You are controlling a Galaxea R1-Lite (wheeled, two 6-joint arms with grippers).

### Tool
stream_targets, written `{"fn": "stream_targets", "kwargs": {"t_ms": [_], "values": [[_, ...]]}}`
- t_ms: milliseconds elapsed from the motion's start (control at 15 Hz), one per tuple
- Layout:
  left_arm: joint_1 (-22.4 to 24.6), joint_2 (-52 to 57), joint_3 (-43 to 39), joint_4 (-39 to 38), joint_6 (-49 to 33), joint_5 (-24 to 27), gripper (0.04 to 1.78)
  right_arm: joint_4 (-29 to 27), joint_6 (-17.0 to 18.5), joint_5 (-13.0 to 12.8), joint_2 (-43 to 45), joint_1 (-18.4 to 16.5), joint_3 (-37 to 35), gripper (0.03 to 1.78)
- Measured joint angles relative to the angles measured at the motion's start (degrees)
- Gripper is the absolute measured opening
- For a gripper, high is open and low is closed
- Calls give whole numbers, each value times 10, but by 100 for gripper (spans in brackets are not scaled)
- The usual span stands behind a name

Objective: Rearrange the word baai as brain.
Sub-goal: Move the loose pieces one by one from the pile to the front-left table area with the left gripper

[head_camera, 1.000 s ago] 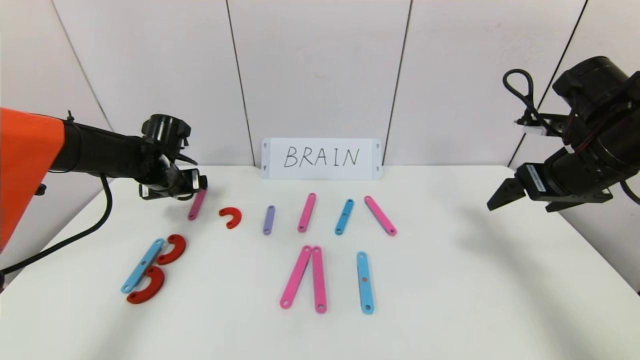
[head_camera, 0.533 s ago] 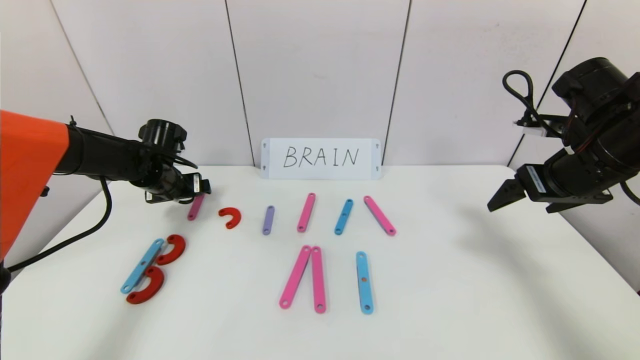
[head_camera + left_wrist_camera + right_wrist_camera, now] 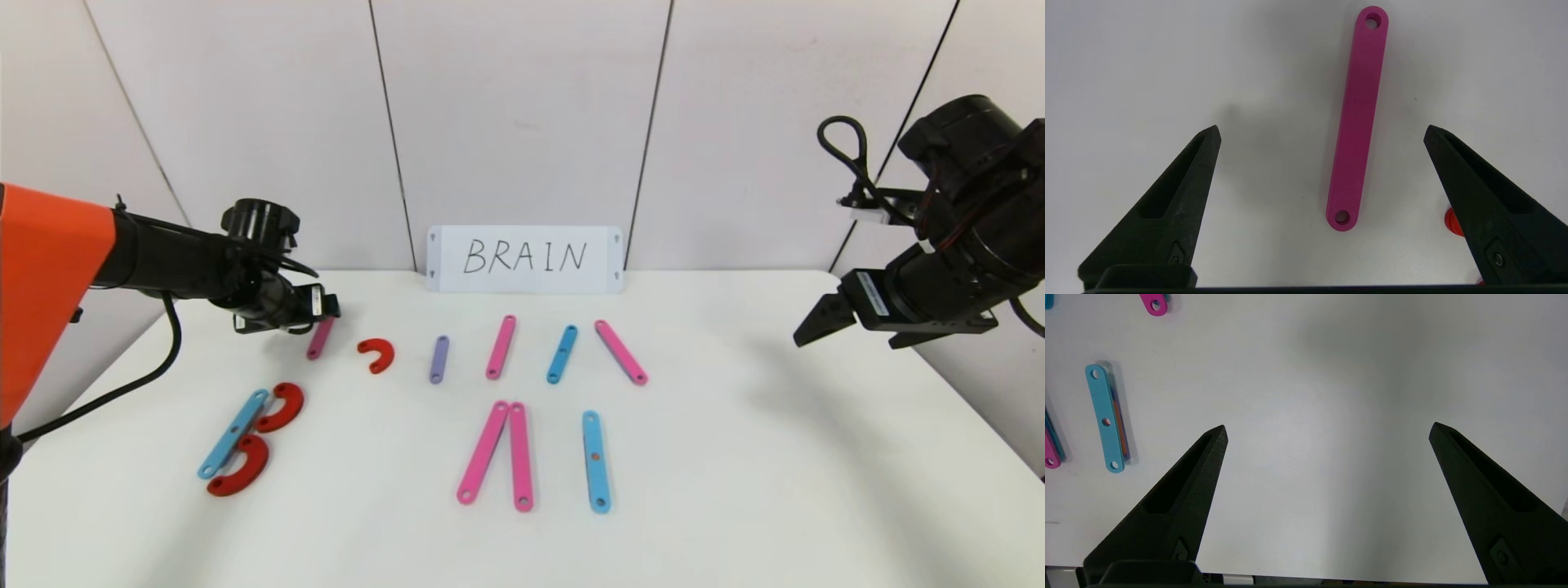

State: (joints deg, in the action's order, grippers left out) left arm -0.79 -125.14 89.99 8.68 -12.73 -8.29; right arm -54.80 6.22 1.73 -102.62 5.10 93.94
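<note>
White counter (image 3: 735,457) with flat coloured strips and red curved pieces laid out as large letters. At the back, against the wall, stands a white card (image 3: 525,259) with BRAIN handwritten in black.

Nearest the robot, on its left, a light-blue strip (image 3: 233,434) touches two red curves (image 3: 280,407) to form a B. To the right of that, two long pink strips (image 3: 483,452) meet at their far ends like an A without its bar, and a single light-blue strip (image 3: 596,461) lies just beside them.

Farther back runs a loose row, pieces apart from one another: a dark pink strip (image 3: 320,338), a lone red curve (image 3: 376,355), a short purple strip (image 3: 438,359), a pink strip (image 3: 500,347), a light-blue strip (image 3: 562,354) and a slanted pink strip (image 3: 621,352).

The left tool (image 3: 1322,132) hangs low over the far left of the counter, its fingers spread wide with the dark pink strip (image 3: 1357,118) lying flat between them (not touched by either finger).

The right tool (image 3: 1327,430) hovers above the bare right side of the counter, well apart from the pieces, fingers spread and holding nothing.
</note>
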Motion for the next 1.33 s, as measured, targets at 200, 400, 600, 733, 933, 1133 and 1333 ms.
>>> {"fn": "stream_targets", "kwargs": {"t_ms": [200,400,600,733,933,1133,1333], "values": [[-1,-2,0,-4,0,24,174,0,0,-1,0,0,0,172],[-1,-4,1,-11,1,27,174,0,0,-1,0,1,0,172],[-1,-10,0,-19,12,28,174,0,0,-1,0,1,0,172],[-1,-14,0,-20,12,28,174,0,0,-1,-1,1,0,172],[-1,-17,1,-20,20,28,174,0,0,-1,-1,1,0,172],[-1,-20,0,-20,23,28,174,0,0,-1,-1,1,0,172],[3,-23,0,-19,27,28,174,0,0,-1,-1,1,0,172]]}}
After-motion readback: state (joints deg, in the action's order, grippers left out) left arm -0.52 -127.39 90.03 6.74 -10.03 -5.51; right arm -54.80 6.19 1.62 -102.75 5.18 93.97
